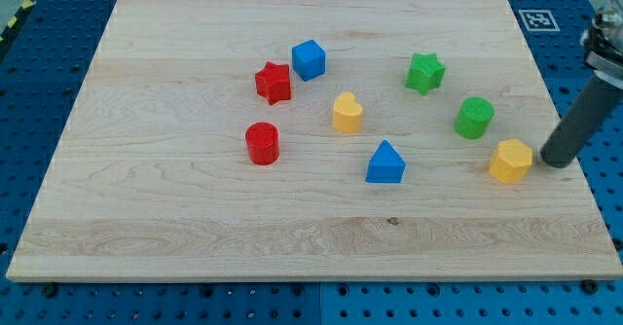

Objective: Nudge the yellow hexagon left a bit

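At tabletop (195, 218) right edge | my tip (556, 160) just right of yellow hexagon (510, 161), small gap | green cylinder (474, 118) above | no jaws, holding nothing

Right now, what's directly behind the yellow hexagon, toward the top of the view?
Above the yellow hexagon, toward the view's top, stands the green cylinder, apart from it. My tip sits just to its right. The hexagon's far, lower side is hidden by its own body.

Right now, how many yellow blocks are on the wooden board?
2: a yellow heart-shaped block near the middle, and a yellow hexagon block at the view's right, none visibly hidden.
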{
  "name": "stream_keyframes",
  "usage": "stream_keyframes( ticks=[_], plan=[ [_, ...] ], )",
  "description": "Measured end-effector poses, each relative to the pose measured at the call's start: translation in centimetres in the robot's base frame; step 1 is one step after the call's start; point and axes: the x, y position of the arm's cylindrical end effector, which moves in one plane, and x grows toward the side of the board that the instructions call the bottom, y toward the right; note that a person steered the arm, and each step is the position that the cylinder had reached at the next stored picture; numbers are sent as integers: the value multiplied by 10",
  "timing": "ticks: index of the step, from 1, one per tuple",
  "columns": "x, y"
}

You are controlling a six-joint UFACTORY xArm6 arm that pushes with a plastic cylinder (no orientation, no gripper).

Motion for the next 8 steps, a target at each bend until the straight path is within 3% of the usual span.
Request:
stream_keyframes(
  ticks=[6, 8],
  plan=[
    [17, -5],
    [16, -31]
  ],
)
